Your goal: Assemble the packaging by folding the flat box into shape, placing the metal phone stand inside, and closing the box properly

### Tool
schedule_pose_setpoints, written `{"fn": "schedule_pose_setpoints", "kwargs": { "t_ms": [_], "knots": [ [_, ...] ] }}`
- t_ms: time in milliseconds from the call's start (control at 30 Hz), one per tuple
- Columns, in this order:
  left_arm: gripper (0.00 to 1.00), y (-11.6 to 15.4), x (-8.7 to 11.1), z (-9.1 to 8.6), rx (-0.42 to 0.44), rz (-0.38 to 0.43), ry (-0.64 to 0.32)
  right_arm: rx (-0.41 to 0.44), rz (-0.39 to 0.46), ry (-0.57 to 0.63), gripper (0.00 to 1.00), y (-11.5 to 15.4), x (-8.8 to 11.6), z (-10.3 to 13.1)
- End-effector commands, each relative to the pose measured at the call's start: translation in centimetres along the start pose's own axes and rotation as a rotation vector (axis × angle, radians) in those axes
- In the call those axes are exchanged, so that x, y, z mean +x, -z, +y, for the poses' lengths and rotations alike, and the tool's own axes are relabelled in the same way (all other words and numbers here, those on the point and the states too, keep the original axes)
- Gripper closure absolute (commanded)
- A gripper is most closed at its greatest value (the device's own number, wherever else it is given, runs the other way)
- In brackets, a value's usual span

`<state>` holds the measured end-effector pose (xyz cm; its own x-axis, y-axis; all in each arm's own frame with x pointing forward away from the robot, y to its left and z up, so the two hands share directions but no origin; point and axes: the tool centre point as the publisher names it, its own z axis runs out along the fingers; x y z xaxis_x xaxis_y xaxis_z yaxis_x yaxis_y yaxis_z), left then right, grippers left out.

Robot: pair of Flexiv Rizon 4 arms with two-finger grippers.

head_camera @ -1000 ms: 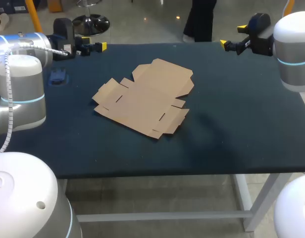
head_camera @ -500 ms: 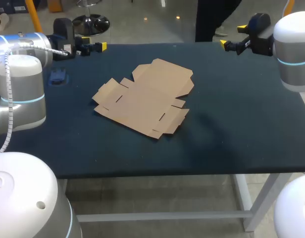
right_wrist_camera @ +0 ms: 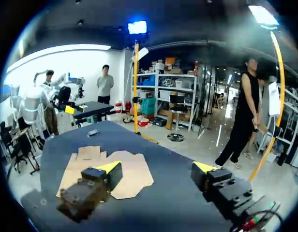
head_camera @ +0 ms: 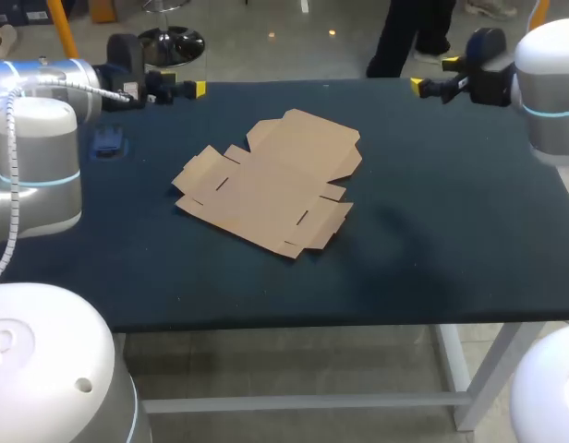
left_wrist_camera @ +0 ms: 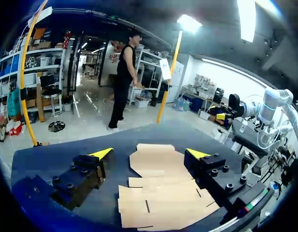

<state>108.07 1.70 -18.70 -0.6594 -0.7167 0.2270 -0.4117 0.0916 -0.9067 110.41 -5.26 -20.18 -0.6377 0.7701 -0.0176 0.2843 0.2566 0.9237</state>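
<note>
Jaws wide apart on the left gripper (left_wrist_camera: 150, 153), gripping nothing. Same on the right gripper (right_wrist_camera: 156, 166): spread open, empty.

Hanging over the desk's (head_camera: 451, 231) far edge, near the far left corner and the far right corner in turn, each pointing inward toward the other. Both well apart from the work.

Compared with a second ago, only small shifts. Left gripper (head_camera: 183, 90) nudged a little along the far edge toward the middle, with the elbow behind it drawn back. Right gripper (head_camera: 432, 78) at about the same height, otherwise much as before. No descent toward the cardboard on either side, no closing of fingers.

Flat box (head_camera: 271, 180) unmoved through all three moments: lying flat at the middle of the desk, a little toward the far left, flaps spread, nothing raised. Seen ahead of and below the open fingers in both wrist views (left_wrist_camera: 161, 193) (right_wrist_camera: 137, 174).

Small dark object (head_camera: 107, 141) by the left edge, too indistinct to name; no metal phone stand clearly made out.

Judged from this: still at the very start. Probably just settling into a ready pose before the reach. Folding not begun, nothing to put inside yet, closing far off.
</note>
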Motion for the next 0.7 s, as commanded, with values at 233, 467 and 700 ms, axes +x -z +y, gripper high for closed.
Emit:
{"fn": "schedule_pose_setpoints", "kwargs": {
  "t_ms": [233,467,700],
  "knots": [
    [0.0,0.9,-0.3,-0.6,-0.321,0.01,0.204,0.279,0.07,-0.22,0.0,0.3,-0.6,-1.0],
    [0.0,2.0,-0.1,0.7,-0.462,0.017,0.282,0.392,0.103,-0.311,0.0,1.4,0.3,-2.0],
    [0.0,2.2,-0.1,3.1,-0.577,0.096,0.409,0.45,0.162,-0.438,0.0,2.4,0.9,-4.2]
  ]
}}
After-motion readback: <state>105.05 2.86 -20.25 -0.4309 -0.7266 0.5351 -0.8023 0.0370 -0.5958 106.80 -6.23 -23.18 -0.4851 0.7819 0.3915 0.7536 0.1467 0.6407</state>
